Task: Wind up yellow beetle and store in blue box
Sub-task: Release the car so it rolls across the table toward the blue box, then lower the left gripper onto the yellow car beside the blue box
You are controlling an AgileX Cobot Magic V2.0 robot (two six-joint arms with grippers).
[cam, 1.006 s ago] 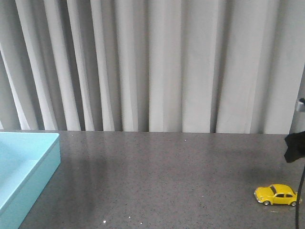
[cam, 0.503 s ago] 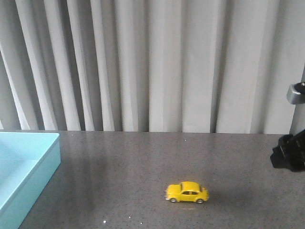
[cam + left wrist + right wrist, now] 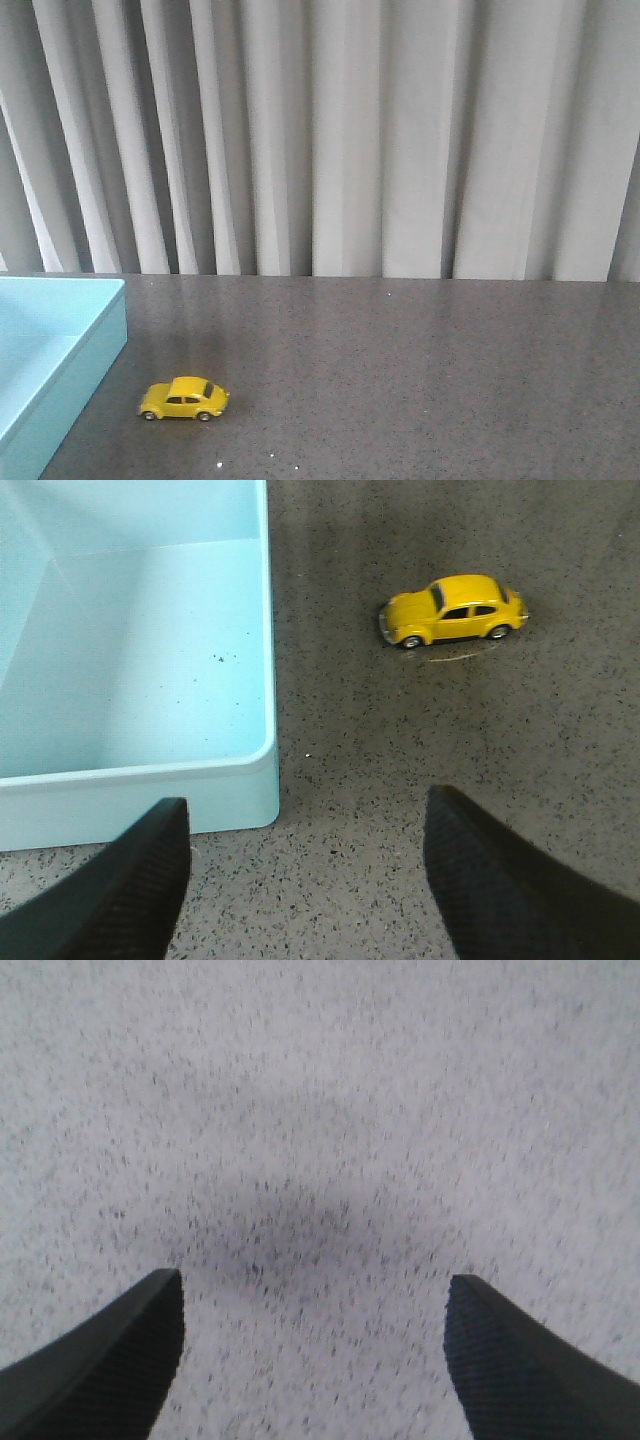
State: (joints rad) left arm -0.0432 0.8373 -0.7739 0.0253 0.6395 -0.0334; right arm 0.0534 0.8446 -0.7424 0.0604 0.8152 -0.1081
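The yellow beetle (image 3: 184, 400) had shot leftward across the table (image 3: 400, 350), stopping just right of the blue box (image 3: 60, 350). Left gripper (image 3: 305, 880) and right gripper (image 3: 315, 1360) gaped, empty; winding looked done, storing remained.

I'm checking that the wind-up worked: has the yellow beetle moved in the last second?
Yes. The yellow beetle has rolled from the table's right edge leftward to just short of the blue box.

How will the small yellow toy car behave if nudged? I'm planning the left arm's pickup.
The small yellow toy car stands on four wheels on the smooth speckled tabletop, so it will probably roll rather than slide. Its rounded, glossy body may slip from the open left pincer.
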